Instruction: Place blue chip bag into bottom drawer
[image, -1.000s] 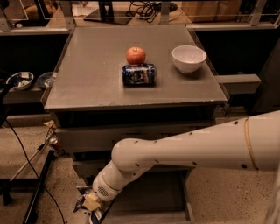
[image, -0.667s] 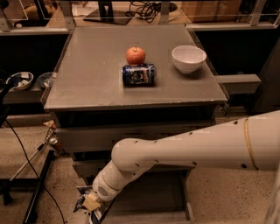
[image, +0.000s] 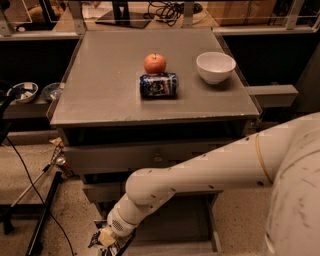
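While the white arm (image: 210, 175) fills the lower right and reaches down to the left, the grey desk (image: 110, 85) stands behind it. Beneath the desk the bottom drawer (image: 195, 227) appears to be pulled out, its grey tray showing under the arm. Above it a shut drawer with a small knob (image: 157, 159) sits just under the desk top.

On the desk, a white bowl (image: 215, 67) stands to the right. A blue can (image: 158, 85) lies on its side near the middle, with a red apple (image: 155, 63) just behind it, close or touching.

The claw (image: 106, 241) hangs low at the bottom edge of the view, left of the drawer's front and near the floor. Whether it is wide or narrow cannot be told, but it is gripping something. The blue chip bag is visible in its grip. The dark crinkled scrap (image: 96, 242) at the claw is the bag.

A foil bag is likely to be light, soft and slippery, and its contents crush easily. It would be best pinched gently at a sealed edge or corner rather than squeezed across the middle. It could snag on the drawer's front lip on the way in.
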